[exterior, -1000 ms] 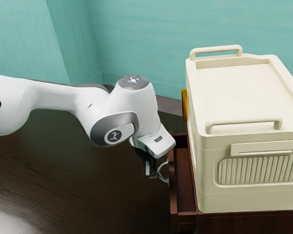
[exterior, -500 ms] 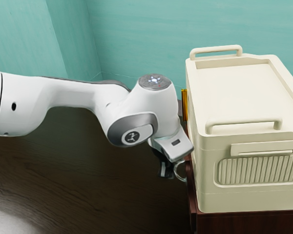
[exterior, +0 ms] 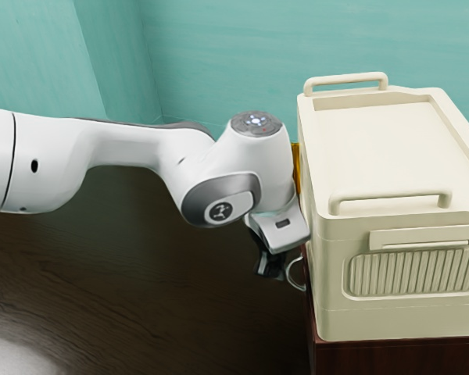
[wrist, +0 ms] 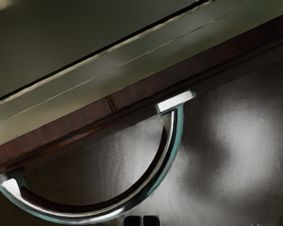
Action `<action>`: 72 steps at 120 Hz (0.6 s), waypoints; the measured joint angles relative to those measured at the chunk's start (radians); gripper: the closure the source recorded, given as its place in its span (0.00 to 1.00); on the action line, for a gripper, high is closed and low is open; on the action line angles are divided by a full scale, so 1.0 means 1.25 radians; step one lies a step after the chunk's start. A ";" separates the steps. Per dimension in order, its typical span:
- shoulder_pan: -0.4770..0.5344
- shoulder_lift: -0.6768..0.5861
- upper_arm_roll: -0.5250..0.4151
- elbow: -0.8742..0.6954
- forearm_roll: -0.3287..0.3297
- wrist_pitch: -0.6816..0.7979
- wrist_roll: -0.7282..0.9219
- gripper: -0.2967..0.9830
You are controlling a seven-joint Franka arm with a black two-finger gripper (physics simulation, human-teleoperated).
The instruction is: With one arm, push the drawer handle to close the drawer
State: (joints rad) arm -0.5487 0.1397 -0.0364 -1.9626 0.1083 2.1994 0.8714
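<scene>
Just outside the curve of the drawer handle [wrist: 172, 146], the gripper [exterior: 270, 268] points downward, its two black fingertips drawn together, grasping nothing. Whether it touches the metal cannot be told. The handle is a shiny half-ring, both ends meeting the dark red-brown drawer front [wrist: 85, 117]. That front lies close along the side of the cream case [exterior: 391, 156]; whether the drawer is fully closed is unclear. Beneath the case stands the dark wooden cabinet [exterior: 391, 357]. Two raised bars cross the case's top near its ends, and a ribbed panel marks its side. The white arm [exterior: 125, 148] reaches in from the exterior view's left, above a dark wood-grained floor [exterior: 141, 305], with turquoise walls [exterior: 242, 55] behind.
</scene>
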 joint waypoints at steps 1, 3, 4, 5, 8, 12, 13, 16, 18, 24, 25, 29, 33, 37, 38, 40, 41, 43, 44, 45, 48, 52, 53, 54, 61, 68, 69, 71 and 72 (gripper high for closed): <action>0.000 0.000 0.000 0.000 0.000 0.000 0.001 0.85; 0.001 0.001 -0.001 0.001 0.000 -0.001 0.002 0.85; 0.001 0.001 -0.001 0.001 0.000 -0.001 0.003 0.85; 0.002 0.001 -0.001 0.001 0.000 -0.001 0.003 0.85; 0.002 0.001 -0.002 0.002 -0.001 -0.001 0.004 0.85; 0.002 0.001 -0.002 0.002 -0.001 -0.002 0.004 0.85; 0.002 0.001 -0.002 0.002 0.000 -0.002 0.004 0.85; 0.002 0.001 -0.002 0.002 0.000 -0.003 0.002 0.85; 0.002 0.000 -0.002 0.001 0.000 -0.004 0.000 0.85; 0.000 -0.004 -0.002 -0.001 -0.001 -0.007 -0.009 0.85; 0.000 -0.005 -0.002 -0.001 -0.001 -0.008 -0.010 0.85; -0.002 -0.010 -0.002 -0.003 -0.004 -0.010 -0.018 0.85; -0.006 -0.018 -0.002 -0.006 -0.006 -0.014 -0.026 0.85; -0.013 -0.029 -0.001 -0.012 -0.009 -0.019 -0.035 0.85; -0.016 -0.033 -0.001 -0.015 -0.011 -0.020 -0.037 0.85; -0.023 -0.042 -0.001 -0.021 -0.013 -0.022 -0.042 0.85; -0.027 -0.047 -0.001 -0.026 -0.014 -0.022 -0.045 0.85; -0.035 -0.056 -0.001 -0.033 -0.016 -0.024 -0.050 0.85; -0.038 -0.060 -0.001 -0.037 -0.017 -0.025 -0.052 0.85; -0.042 -0.065 -0.001 -0.042 -0.018 -0.026 -0.055 0.85; -0.052 -0.084 0.000 -0.057 -0.020 -0.028 -0.062 0.85; -0.064 -0.110 0.001 -0.078 -0.022 -0.030 -0.071 0.85; -0.067 -0.117 0.002 -0.084 -0.022 -0.030 -0.073 0.85; -0.071 -0.125 0.002 -0.091 -0.023 -0.031 -0.075 0.85; -0.096 -0.185 0.016 -0.139 -0.025 -0.034 -0.089 0.85; -0.071 -0.238 0.027 -0.176 -0.026 -0.038 -0.102 0.85; -0.066 -0.245 0.028 -0.181 -0.027 -0.039 -0.104 0.85; -0.060 -0.261 0.033 -0.189 -0.027 -0.041 -0.108 0.85; -0.057 -0.269 0.035 -0.193 -0.027 -0.043 -0.110 0.85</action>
State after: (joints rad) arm -0.6198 -0.1968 0.0077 -2.2037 0.0742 2.1458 0.7336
